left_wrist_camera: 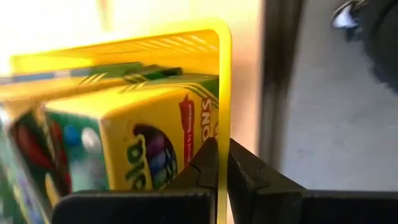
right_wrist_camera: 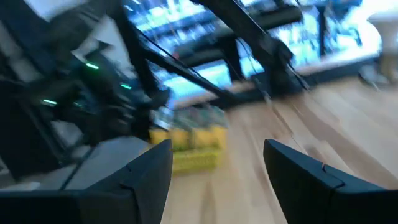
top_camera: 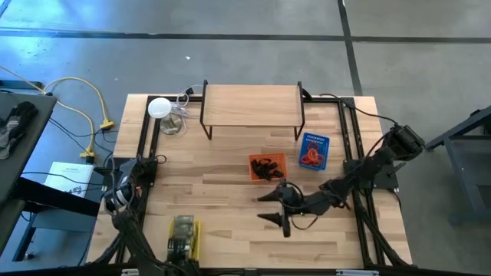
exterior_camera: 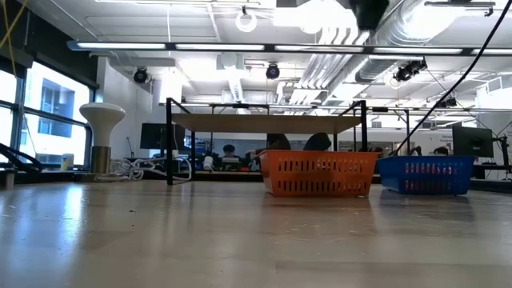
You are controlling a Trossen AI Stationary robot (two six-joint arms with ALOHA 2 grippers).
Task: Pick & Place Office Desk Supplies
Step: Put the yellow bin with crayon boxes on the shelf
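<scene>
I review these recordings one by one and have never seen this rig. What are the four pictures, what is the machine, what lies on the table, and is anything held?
Two dark robot arms work at a wooden table. One camera looks straight down, one sits at table height, and one rides on each wrist. On the table stand a wooden shelf on black legs, an orange basket of black clips, a blue basket of red bands, a yellow basket of yellow-green packs and a white round disc. The right hand hovers open and empty near the orange basket. The left hand is shut on the yellow basket's rim, holding it.
</scene>
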